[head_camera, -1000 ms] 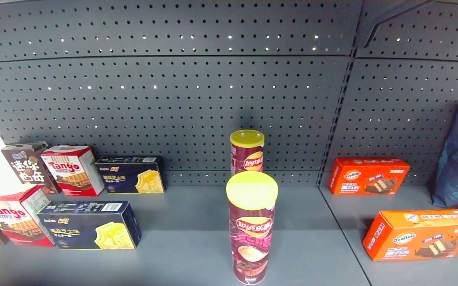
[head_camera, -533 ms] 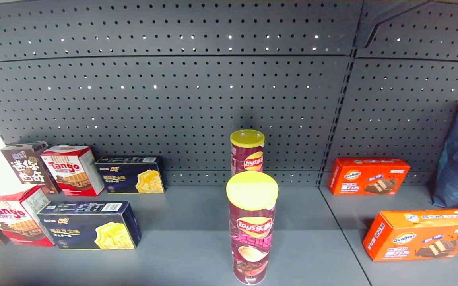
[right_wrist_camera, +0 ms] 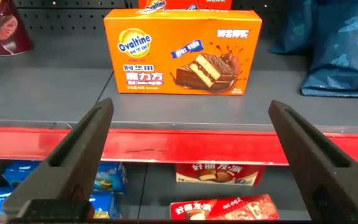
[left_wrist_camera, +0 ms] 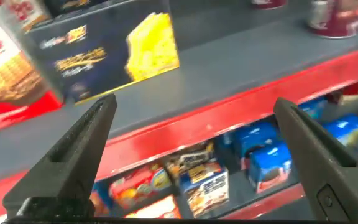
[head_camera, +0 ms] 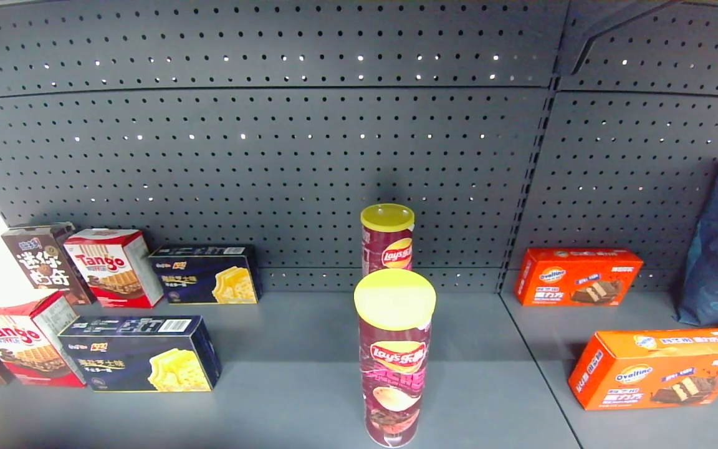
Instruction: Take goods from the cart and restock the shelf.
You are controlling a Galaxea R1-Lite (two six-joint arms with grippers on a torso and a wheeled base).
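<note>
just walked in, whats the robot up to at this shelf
Nothing is being held right now. Both grippers are open and empty, in front of the red front edge of the shelf. The left gripper faces a dark blue box, the right gripper an orange box. On the shelf, a front chip can and a rear chip can stand upright, with boxes on either side.

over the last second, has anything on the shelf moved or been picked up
Nothing visibly changed. The front chip can and the rear chip can stand upright on the shelf exactly where they were, and the front orange box has not shifted either.
</note>
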